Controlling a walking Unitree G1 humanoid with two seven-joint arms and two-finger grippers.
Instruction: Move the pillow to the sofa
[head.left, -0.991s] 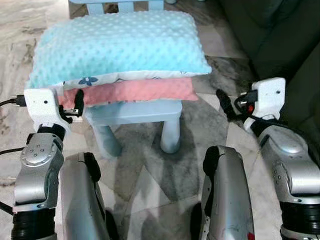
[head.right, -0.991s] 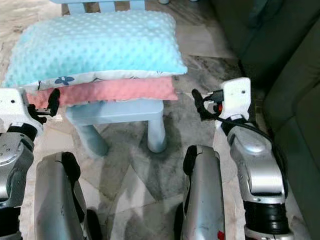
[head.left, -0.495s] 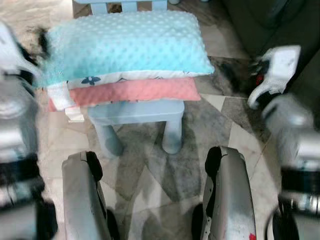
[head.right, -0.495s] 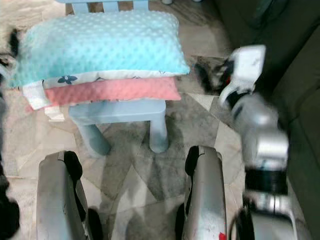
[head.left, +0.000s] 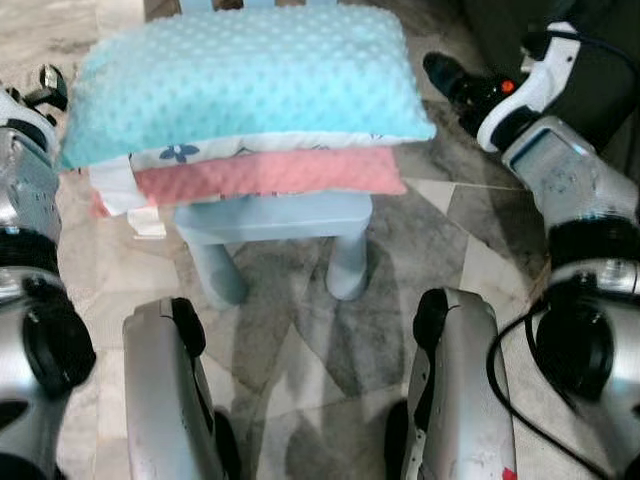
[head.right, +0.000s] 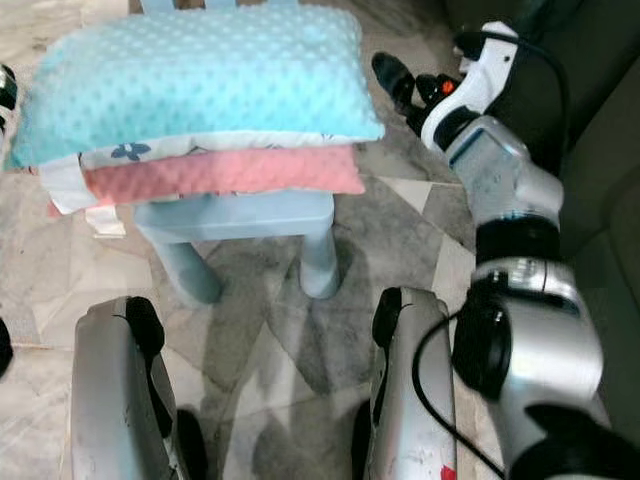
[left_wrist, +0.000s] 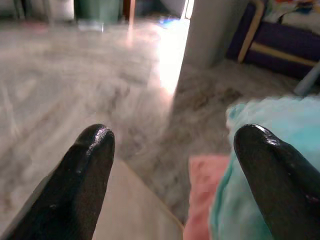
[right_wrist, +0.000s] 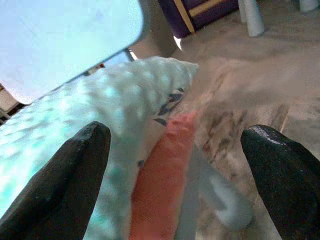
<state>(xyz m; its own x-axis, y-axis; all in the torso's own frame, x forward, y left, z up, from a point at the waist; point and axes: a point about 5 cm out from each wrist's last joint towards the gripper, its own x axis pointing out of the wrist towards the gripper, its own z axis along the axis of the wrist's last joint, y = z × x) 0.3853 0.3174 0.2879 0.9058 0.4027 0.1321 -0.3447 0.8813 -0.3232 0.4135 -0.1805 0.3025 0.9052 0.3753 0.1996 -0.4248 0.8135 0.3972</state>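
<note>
Left wrist view: the left gripper has its fingers spread wide, empty, aimed past the end of the aqua pillow. In the right wrist view the right gripper is likewise spread and empty, facing the pillow's opposite end.

In the head views the pillow lies flat on a pink cushion, both stacked on a pale blue stool. The left gripper sits at the pillow's 9 o'clock, the right at 2 o'clock, each just beside an end and not touching it. The dark sofa lies at the stool's 3 o'clock.

Risks, as a judgement:
- Closing low could pinch the pink cushion along with the pillow, since their edges lie together.
- Uneven squeeze from the two ends could fold the soft pillow and let it slip out.
- A sideways pull may drag the cushion off or tip the stool.

The wrist views show finger spread and the seam between pillow and cushion; the head views show the stack, stool and sofa together.
</note>
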